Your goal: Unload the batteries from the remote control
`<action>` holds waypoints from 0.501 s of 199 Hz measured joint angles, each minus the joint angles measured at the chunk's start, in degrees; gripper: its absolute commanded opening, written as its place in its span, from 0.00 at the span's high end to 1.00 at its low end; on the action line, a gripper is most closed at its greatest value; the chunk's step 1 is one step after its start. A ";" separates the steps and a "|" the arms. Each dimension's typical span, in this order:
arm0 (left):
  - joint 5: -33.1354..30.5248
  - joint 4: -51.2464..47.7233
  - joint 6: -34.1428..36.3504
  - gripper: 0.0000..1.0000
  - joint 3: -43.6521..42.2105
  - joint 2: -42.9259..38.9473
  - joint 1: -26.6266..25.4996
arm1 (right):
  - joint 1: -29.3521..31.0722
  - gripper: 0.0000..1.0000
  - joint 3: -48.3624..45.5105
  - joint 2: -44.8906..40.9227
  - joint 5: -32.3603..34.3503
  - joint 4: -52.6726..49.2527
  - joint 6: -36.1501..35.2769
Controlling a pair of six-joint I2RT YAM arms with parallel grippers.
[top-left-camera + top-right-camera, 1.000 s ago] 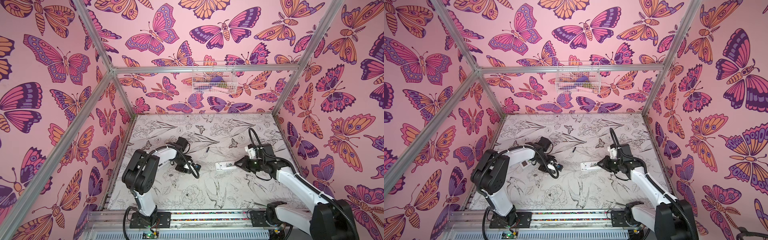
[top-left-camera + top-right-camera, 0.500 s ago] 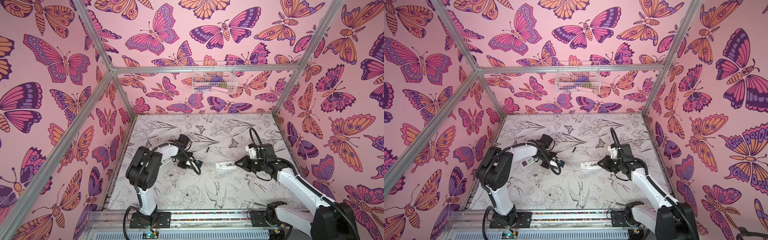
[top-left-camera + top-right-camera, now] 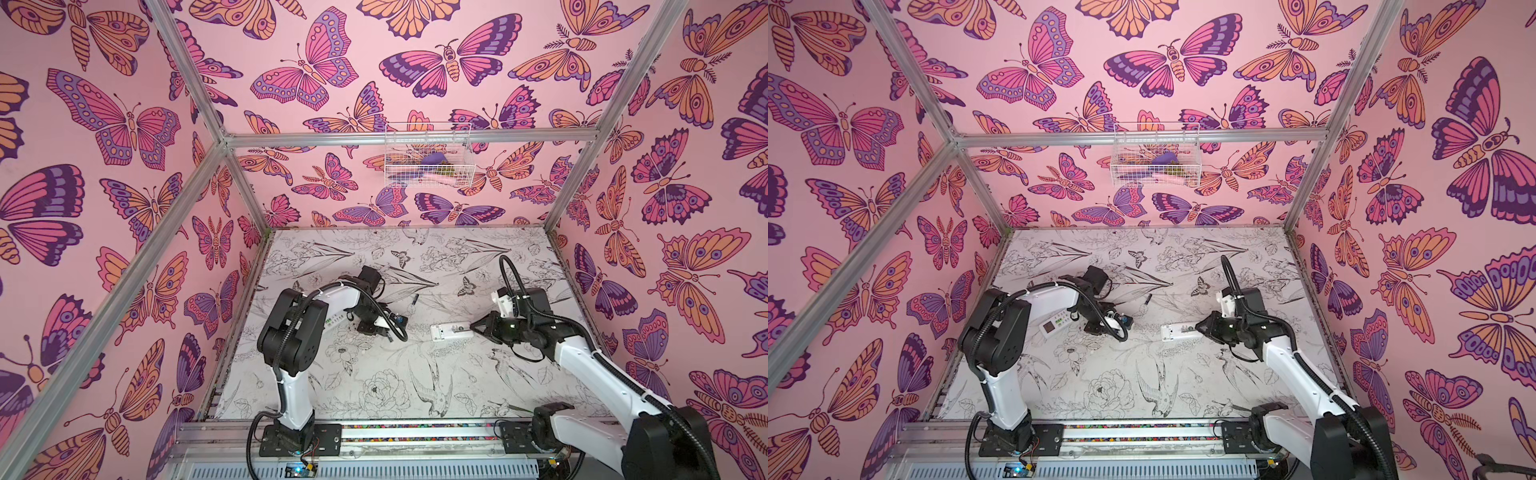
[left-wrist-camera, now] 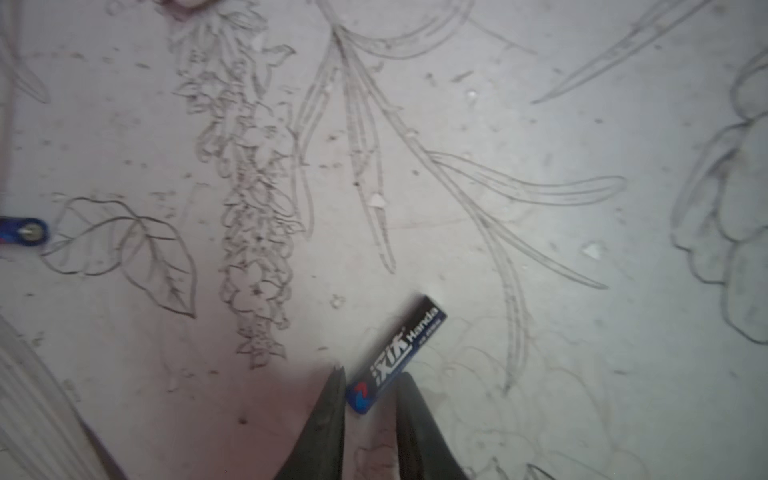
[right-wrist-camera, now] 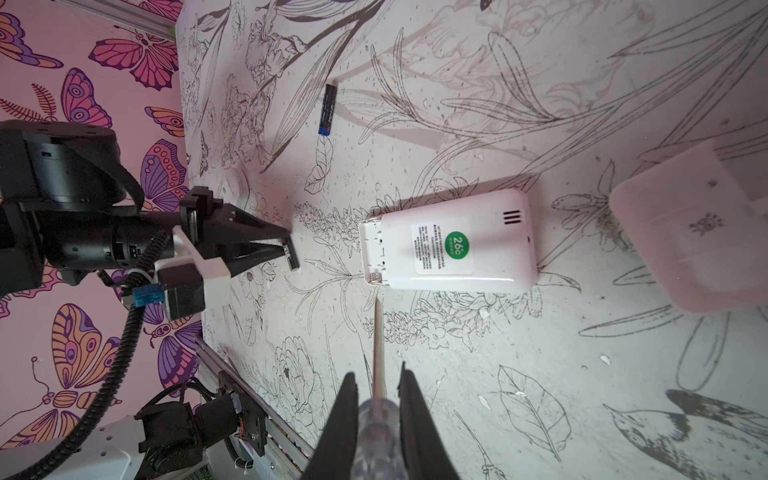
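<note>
Left claw (image 4: 370, 376) is low over the table (image 3: 376, 376), just left of centre in both top views. Its jaws stand narrow, one finger on each side of the near end of a black-and-blue battery (image 4: 397, 355) that lies flat on the surface. Both fingers (image 4: 330, 415) sit against or just beside the battery's sides; I cannot tell whether it is truly pinched. Right claw (image 5: 376, 380), right of centre in both top views, is clamped on the clear handle of a thin grey tool (image 5: 377, 345). The tool's tip ends just beside the open end of the white remote (image 5: 453, 245). That remote (image 3: 451, 332) lies back up with a round green sticker showing, between the two claws at mid-frame. A second battery (image 3: 414, 300), black with a blue end, lies alone a little above centre in a top view, apart from the remote. A second remote (image 3: 1054, 325), with a small screen and green buttons, lies partly under the left arm, left of centre. The table is white, printed with black line drawings of flowers, leaves and birds, and speckled with small marks. The walls (image 3: 104, 166) are pink with large butterflies and are crossed by aluminium frame (image 3: 415, 137) bars. A white wire basket (image 3: 428, 156) hangs on the back wall, upper centre.
</note>
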 measured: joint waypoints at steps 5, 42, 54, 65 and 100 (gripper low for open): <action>-0.20 1.44 -0.50 0.78 0.57 0.48 -0.07 | 0.00 1.00 -0.11 0.00 0.00 0.02 0.00; -3.63 11.47 -6.10 0.75 4.94 4.39 -0.66 | -0.02 1.00 -0.52 0.02 0.04 -0.11 -0.02; -5.14 14.05 -8.41 0.74 6.32 5.55 -0.66 | -0.11 1.00 -0.52 0.02 0.17 -0.22 -0.04; -6.62 15.96 -10.64 0.73 7.28 6.45 -0.66 | -0.37 1.00 -0.52 0.02 0.22 -0.22 -0.04; -9.70 19.26 -14.84 0.65 8.41 7.58 -0.74 | -0.70 1.00 -0.63 0.00 0.22 -0.22 -0.04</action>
